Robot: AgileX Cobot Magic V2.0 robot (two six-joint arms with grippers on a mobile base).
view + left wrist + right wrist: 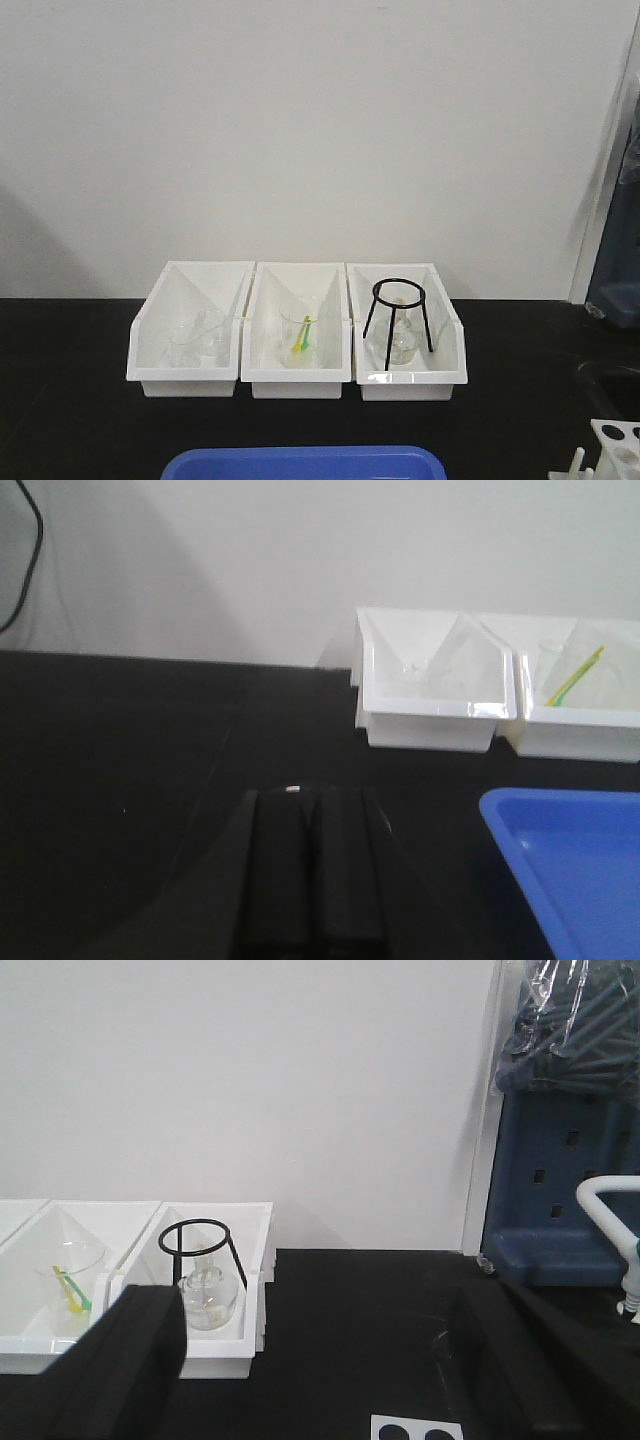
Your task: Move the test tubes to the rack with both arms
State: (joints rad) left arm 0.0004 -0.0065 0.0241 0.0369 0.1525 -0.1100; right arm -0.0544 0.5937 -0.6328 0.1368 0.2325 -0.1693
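Black and matte, the left hand [312, 875] shows at the bottom of its wrist view with its two flat fingers pressed together, nothing between them. The right hand [320, 1360] stands wide open, one blunt dark finger at each lower corner of its view, gripping nothing. Just below that open gap a corner of the white rack [416, 1428] peeks in, its flat top plate pierced by round holes; the front view shows the same rack [612, 448] at the lower right, with short pegs. No test tubes can be made out in any view.

Farther off, three glossy white open-fronted bins [297, 330] sit side by side: clear beakers [198, 340] in the left one, a beaker with a yellow-green stick [302, 336] in the middle, a black wire tripod ring [399, 315] over a round-bellied flask [210, 1300] in the right. A smooth blue tray [304, 463] lies nearest the front. The bench [60, 400] is flat black; behind it rises a plain white wall [320, 130].
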